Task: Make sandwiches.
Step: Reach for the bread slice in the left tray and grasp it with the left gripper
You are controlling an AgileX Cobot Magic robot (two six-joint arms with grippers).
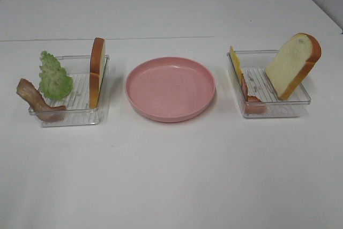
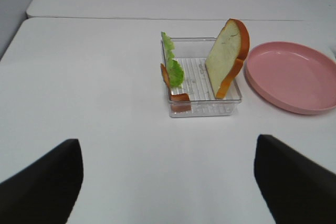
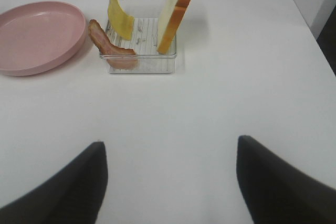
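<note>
worktop (image 1: 171,186) surface, white, is seen carrying three things in a row. the round pink plate (image 1: 170,87) is set in the middle and nothing has been laid on it. it is flanked by two clear trays, the left tray (image 1: 69,119) and the right tray (image 1: 278,111), each just beside the plate but apart from it.

the left claw (image 2: 168,182) and the right claw (image 3: 170,187) are both held wide and nothing is gripped by either. each is hung over bare worktop well short of its own tray.

one bread slice (image 1: 97,71) is stood on edge against the plate-side wall of the left tray. the other bread slice (image 1: 293,64) is leaned against the far-side wall of the right tray. the lettuce (image 1: 54,76) is propped upright in the left tray, and the bacon (image 1: 33,97) is draped over that tray's outer corner. the cheese (image 1: 235,60) is stood against the plate-side wall of the right tray, with a second strip of bacon slumped below it at the near corner.

by this layout the sandwich is judged not yet begun, and the step in hand is taken to be the reach for a first bread slice. a claw would need to be brought forward over its tray, closed across the thin faces of the upright slice, and the slice then laid flat on the plate.
</note>
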